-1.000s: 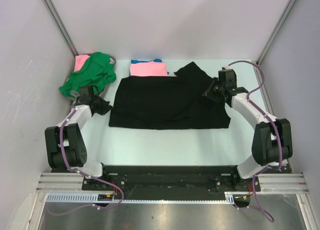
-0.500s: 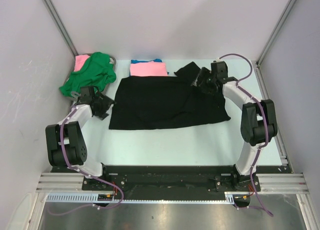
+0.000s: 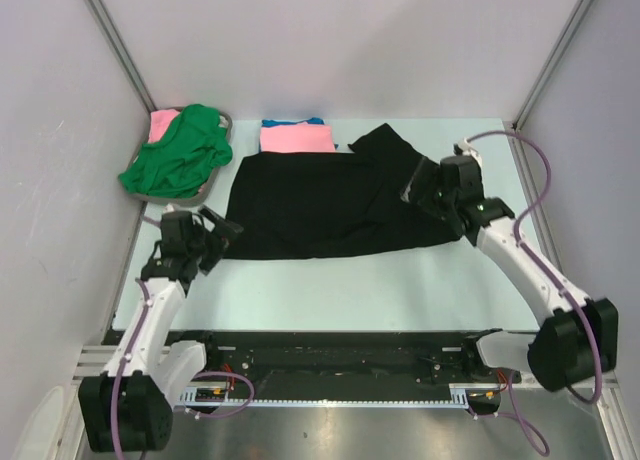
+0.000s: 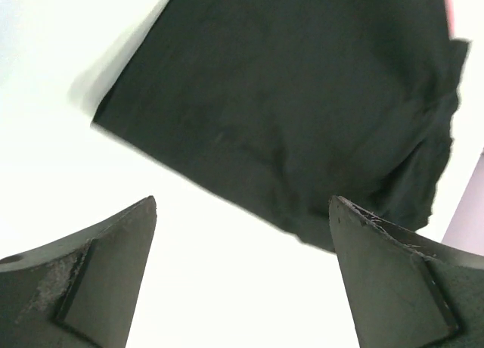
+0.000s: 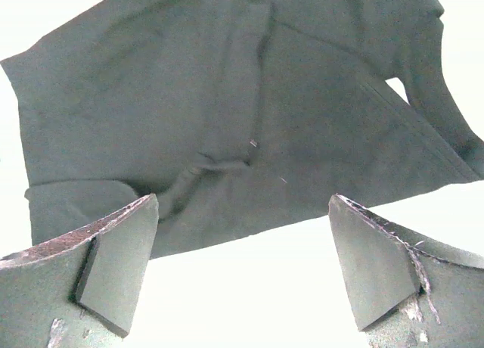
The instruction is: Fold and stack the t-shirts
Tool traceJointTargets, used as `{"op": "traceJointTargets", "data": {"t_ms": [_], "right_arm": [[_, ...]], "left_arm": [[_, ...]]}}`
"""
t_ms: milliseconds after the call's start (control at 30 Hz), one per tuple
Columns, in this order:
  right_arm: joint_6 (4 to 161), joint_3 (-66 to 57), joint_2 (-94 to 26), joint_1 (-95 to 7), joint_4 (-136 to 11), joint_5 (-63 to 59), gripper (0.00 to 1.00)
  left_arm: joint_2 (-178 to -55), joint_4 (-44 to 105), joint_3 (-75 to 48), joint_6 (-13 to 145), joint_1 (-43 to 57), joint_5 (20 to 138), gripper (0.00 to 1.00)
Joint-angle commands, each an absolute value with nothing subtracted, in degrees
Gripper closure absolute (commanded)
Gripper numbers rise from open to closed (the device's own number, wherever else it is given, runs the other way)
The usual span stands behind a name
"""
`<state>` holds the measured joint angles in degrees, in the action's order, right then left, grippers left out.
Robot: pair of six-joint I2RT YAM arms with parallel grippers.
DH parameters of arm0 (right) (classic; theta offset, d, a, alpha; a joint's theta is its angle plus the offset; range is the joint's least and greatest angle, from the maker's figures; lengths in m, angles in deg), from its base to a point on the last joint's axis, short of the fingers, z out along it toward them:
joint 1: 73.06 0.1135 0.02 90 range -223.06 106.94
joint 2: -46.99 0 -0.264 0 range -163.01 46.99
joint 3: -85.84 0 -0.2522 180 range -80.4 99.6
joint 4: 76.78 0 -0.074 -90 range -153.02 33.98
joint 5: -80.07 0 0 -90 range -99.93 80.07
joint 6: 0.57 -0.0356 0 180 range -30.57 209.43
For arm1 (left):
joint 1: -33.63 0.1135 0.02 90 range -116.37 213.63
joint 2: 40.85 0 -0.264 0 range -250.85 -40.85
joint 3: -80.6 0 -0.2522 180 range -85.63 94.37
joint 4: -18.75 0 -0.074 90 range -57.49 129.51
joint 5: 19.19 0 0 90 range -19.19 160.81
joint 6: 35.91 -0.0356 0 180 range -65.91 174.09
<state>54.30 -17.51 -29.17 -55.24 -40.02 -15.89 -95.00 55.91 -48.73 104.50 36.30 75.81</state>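
Left pincer (image 3: 222, 230) agape, black t-shirt (image 3: 310, 205) beside

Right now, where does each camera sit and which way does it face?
Top external: above and behind, facing down on the table and black t-shirt; left arm and right arm show.
Left wrist: on the left arm, facing the shirt's corner; open left fingers show.
Right wrist: on the right arm, facing the shirt's creases; open right fingers show.
Shared: all see the black t-shirt.
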Motion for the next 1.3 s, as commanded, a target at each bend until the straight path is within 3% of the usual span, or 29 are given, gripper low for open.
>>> {"op": "traceJointTargets", "data": {"t_ms": [0, 200, 433, 633, 733, 833, 867, 967, 1267], "right_arm": [[52.17, -29.13, -22.54, -55.31, -35.86, -19.25, 0.00], [50.85, -37.06, -16.12, -54.52, -37.97, -17.67, 0.00], [51.90, -38.30, -13.83, -53.72, -38.68, -18.11, 0.00], [52.87, -40.14, -13.39, -53.99, -39.99, -17.06, 0.00], [53.13, -40.76, -13.39, -54.43, -40.70, -16.44, 0.00], [53.40, -41.20, -14.09, -54.95, -40.96, -16.70, 0.00], [53.40, -41.47, -14.27, -55.22, -40.96, -16.87, 0.00], [53.40, -42.43, -15.49, -56.71, -41.31, -17.23, 0.00], [49.71, -46.74, -18.66, -65.14, -47.02, -15.29, 0.00]], "left_arm": [[-90.42, 58.88, -57.50, 107.61, 34.51, 76.09, 0.00], [-94.45, 56.69, -61.11, 111.04, 34.15, 73.28, 0.00], [-103.76, 52.13, -59.97, 115.69, 34.15, 67.82, 0.00], [-113.34, 46.67, -58.13, 116.75, 34.07, 68.09, 0.08], [-116.51, 45.18, -57.86, 117.54, 34.07, 68.87, 0.16], [-117.49, 43.34, -58.65, 117.90, 34.07, 68.70, 0.37], [-117.40, 42.98, -59.09, 117.99, 34.07, 68.53, 0.61], [-116.96, 42.00, -59.53, 117.90, 34.15, 67.56, 1.00], [-115.29, 42.01, -60.06, 116.58, 34.15, 68.88, 1.00]]}}
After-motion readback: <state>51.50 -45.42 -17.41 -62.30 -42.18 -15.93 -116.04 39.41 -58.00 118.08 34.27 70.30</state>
